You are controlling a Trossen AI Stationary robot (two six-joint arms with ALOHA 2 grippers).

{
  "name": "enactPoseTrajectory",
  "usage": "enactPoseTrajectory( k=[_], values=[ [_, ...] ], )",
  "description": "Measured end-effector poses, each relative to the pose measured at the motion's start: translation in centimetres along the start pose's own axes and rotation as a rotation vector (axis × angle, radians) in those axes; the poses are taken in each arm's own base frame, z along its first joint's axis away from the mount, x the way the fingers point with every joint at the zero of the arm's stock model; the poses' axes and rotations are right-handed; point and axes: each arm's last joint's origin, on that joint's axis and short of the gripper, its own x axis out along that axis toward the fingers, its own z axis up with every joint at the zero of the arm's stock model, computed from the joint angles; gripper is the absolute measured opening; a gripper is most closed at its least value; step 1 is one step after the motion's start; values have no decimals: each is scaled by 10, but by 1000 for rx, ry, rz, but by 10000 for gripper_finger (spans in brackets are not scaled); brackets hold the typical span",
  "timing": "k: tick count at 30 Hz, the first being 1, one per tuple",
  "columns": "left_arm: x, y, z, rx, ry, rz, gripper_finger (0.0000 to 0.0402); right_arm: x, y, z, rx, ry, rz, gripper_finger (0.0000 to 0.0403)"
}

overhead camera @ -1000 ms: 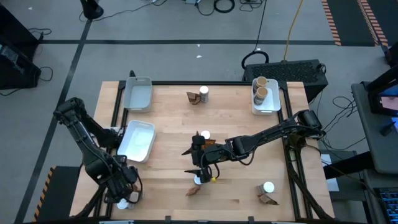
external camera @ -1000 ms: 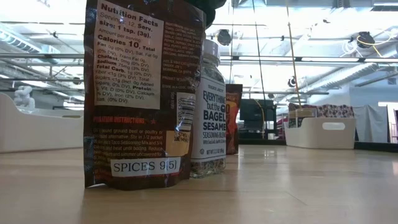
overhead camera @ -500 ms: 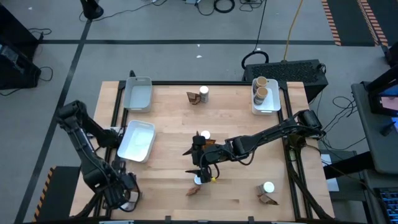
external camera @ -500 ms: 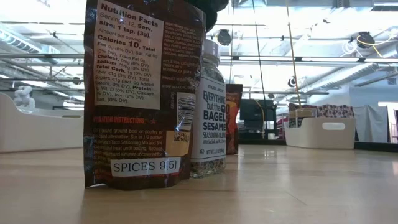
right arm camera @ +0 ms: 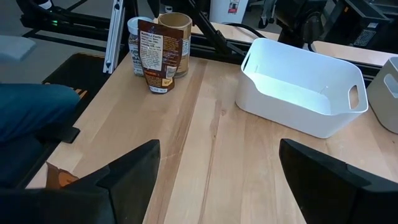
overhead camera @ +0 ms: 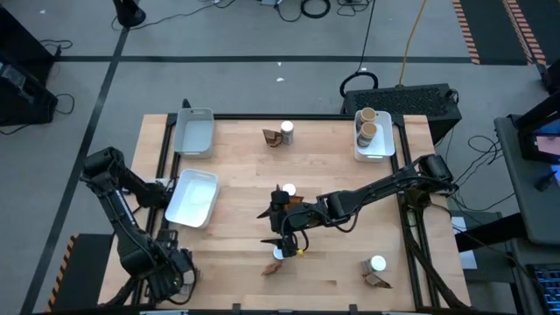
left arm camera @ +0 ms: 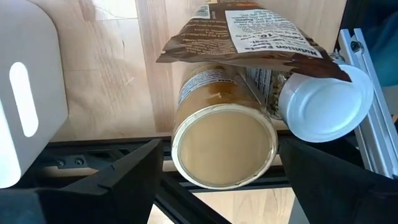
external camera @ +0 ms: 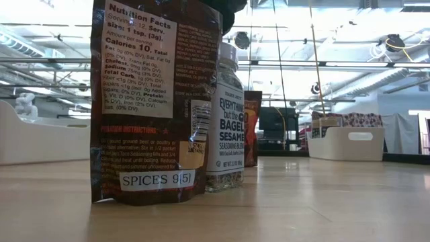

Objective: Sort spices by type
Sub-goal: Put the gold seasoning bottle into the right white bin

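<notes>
Spices sit scattered on the table (overhead camera: 332,166). Left gripper (left arm camera: 217,186) hangs released above a tan-topped jar (left arm camera: 224,143) at the corner. Right gripper (overhead camera: 278,226) is released mid-table.

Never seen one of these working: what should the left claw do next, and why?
Probably ease forward and close on the tan-lidded jar. The left gripper is open, and that jar sits between its fingers, beside a white-lidded jar and a brown packet.

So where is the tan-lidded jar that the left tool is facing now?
The tan-lidded jar stands at the table's front left corner, beside a white-lidded jar and a brown packet, near the table's edge.
</notes>
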Motion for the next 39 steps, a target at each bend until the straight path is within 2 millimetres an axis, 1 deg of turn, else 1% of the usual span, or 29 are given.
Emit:
enactPoseTrajectory(
  k=[9,14,19,25,36,39],
  values=[
    [2,0,0,2,-5,-6,322,0,0,-1,-1,8,0,313],
    [11,2,0,2,1,1,322,0,0,-1,-2,15,0,313],
    [15,5,-1,0,14,22,322,0,0,-1,-2,15,0,313],
    [27,11,-2,9,40,60,322,0,0,-1,-2,14,0,313],
    [28,10,-2,21,30,47,321,0,0,-1,-2,14,0,313],
    [28,10,-1,31,29,45,306,0,0,-1,-1,14,0,313]
  ],
)
